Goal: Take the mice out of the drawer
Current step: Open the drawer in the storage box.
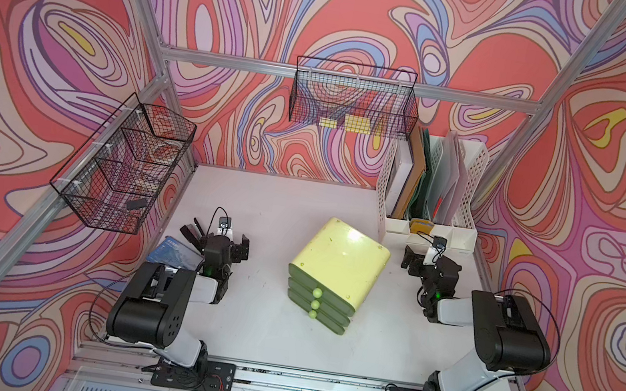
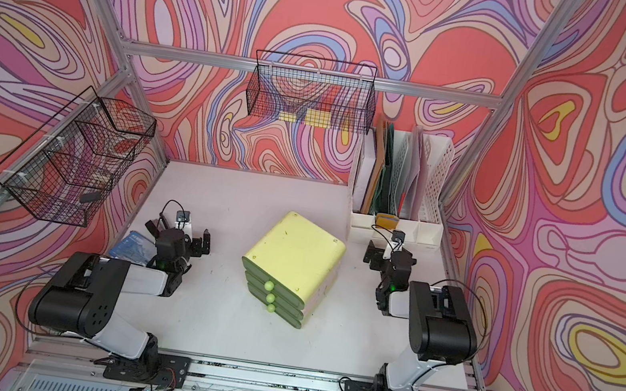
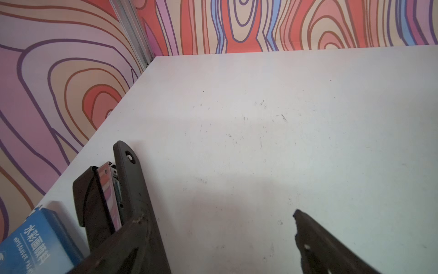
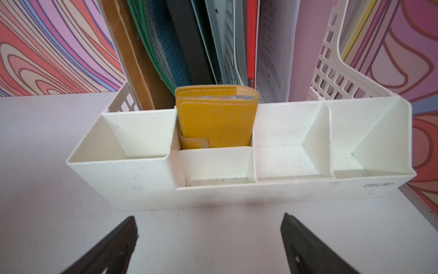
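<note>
Showing three shut drawers (image 1: 315, 303), two baskets (image 1: 352, 101)

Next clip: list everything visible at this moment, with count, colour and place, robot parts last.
Drawer unit: one, yellow-green, table centre, three drawers shut.
Mice: none in view.
Baskets: two, black wire, one on the left rail, one on the back rail.
Notes: two, yellow, in the back basket.
Organiser: one, white, back right corner, holding folders.
Wallet: one, yellow, in an organiser compartment.
Box: one, blue, table's left edge.
Stand: one, black, beside the left hand.
Table: one, white.
Left hand: open, empty, left of the drawer unit.
Right hand: open, empty, facing the organiser.
</note>
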You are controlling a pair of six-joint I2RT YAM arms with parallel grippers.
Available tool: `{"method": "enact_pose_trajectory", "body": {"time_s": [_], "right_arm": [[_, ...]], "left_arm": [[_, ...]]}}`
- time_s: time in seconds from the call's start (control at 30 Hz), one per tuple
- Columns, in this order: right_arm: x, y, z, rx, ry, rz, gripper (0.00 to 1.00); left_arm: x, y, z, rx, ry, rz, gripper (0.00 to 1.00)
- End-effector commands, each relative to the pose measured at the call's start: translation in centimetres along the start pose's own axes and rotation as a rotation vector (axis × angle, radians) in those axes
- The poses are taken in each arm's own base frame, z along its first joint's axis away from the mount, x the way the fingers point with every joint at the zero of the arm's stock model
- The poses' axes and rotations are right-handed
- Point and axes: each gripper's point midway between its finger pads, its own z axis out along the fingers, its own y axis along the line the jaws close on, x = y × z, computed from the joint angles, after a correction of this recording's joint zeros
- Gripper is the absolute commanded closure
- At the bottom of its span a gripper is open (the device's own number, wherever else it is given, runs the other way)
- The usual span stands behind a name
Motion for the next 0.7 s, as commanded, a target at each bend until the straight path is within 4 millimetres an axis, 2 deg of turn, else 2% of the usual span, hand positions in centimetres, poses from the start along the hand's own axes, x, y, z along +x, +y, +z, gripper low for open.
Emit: {"method": "enact_pose_trajectory", "body": {"time_s": [0.0,0.67], "right_arm": [[-0.29,0.23,0.37,-0.005,-0.010,0.006,0.02],[-0.24,0.28,0.50,-0.010,-0.005,0.008,0.02]], "left_arm": [[-1.03,-0.48,0.26,0.015,-0.033,0.007,0.00],[-1.06,-0.46,0.31,0.015,-0.031,0.005,0.00]]}}
